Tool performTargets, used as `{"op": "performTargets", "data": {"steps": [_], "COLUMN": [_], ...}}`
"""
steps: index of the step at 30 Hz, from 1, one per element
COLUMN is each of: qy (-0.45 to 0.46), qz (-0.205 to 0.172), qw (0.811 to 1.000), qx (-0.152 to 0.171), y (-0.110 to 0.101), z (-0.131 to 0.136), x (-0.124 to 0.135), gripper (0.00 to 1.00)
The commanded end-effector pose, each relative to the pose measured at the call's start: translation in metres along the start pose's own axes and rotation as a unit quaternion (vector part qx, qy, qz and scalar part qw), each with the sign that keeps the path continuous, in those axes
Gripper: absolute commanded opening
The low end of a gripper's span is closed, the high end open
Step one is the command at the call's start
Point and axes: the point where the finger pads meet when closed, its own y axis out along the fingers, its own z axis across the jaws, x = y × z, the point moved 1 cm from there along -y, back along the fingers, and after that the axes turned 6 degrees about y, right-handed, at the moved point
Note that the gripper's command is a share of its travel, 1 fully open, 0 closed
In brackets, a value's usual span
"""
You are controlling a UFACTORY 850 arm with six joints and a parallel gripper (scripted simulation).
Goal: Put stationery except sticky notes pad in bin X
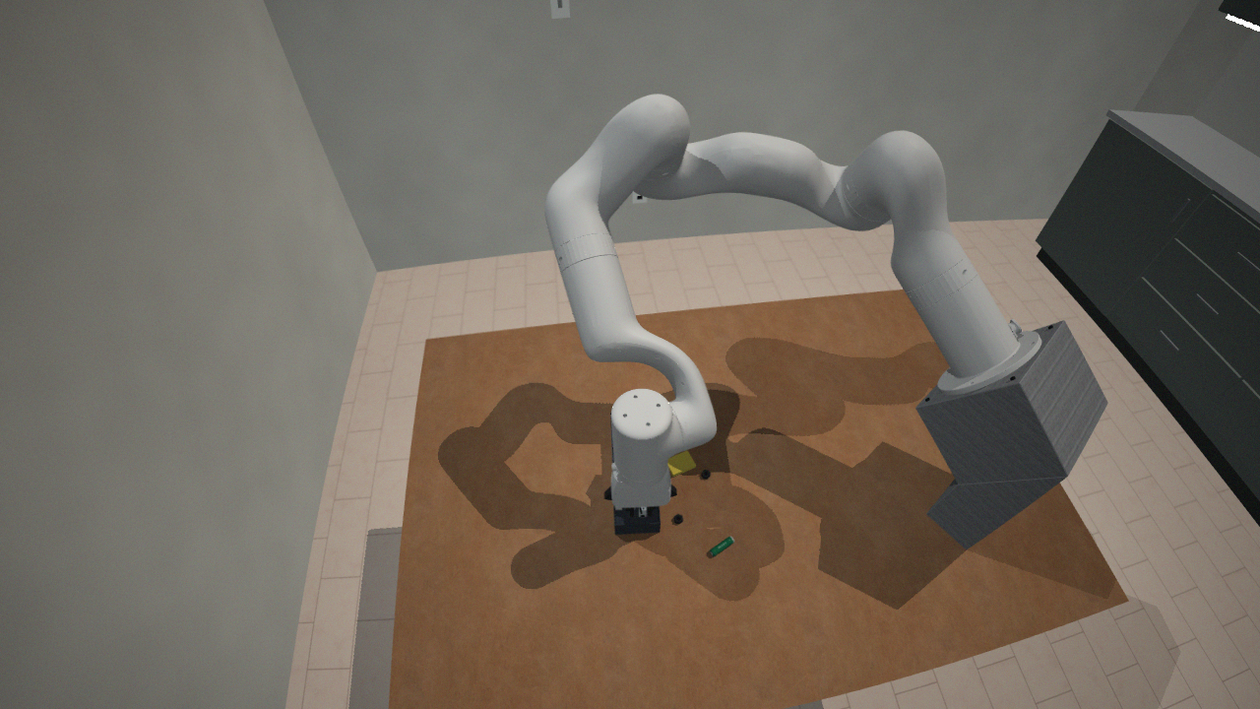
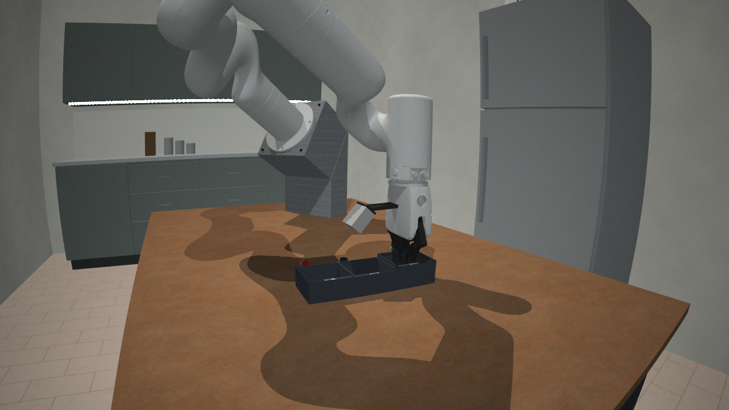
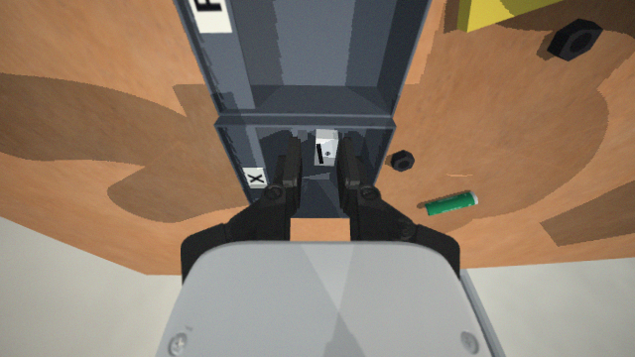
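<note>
- Kitchen setting: brown bench point(image 2: 213, 326) on a tiled floor, grey fridge point(image 2: 555, 132) behind it, dark cabinets point(image 2: 168, 199) along the back wall.
- Task thing: a small white block with a black slot, seemingly a pencil sharpener point(image 3: 325, 147), sits inside the bin marked X point(image 3: 233, 154). It lies toward the far wall of that compartment.
- Pincer point(image 3: 319, 161) is lowered into the X compartment, pointing straight down. Fingers parted, one on each side of the sharpener, with a visible gap between them; released, gripping nothing.
- Whether the right finger touches the sharpener cannot be told from the wrist view.
- X bin is the end compartment of a dark three-part bin row point(image 2: 356, 287) standing on the bench; the next compartment along carries a white label, only partly readable.
- Just right of the X bin, wrist view: a black hex nut point(image 3: 402, 161) on the bench, apart from the bin wall.
- Further right of the bin: a green cylinder with a white tip, like a battery point(image 3: 450, 203), lying on its side.
- Beyond the nut, away from the X bin: a second, larger black nut point(image 3: 574, 40) and a yellow pad of sticky notes point(image 3: 488, 12), cut off by the frame edge.
- White arm point(image 1: 607, 264) arches over the bench from a grey pedestal point(image 1: 1048, 414) well away from the bin row.
</note>
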Motion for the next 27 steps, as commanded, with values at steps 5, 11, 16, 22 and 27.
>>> {"op": "performTargets", "data": {"steps": [5, 11, 16, 22, 27], "qy": [0.000, 0.000, 0.000, 0.000, 0.000], "qz": [0.000, 0.000, 0.000, 0.000, 0.000], "qw": [1.000, 1.000, 1.000, 1.000, 1.000], "qx": [0.000, 0.000, 0.000, 0.000, 0.000], "y": [-0.001, -0.008, -0.014, -0.020, -0.027], "z": [0.000, 0.000, 0.000, 0.000, 0.000], "x": [0.000, 0.000, 0.000, 0.000, 0.000], "gripper": [0.29, 0.29, 0.29, 0.29, 0.29]}}
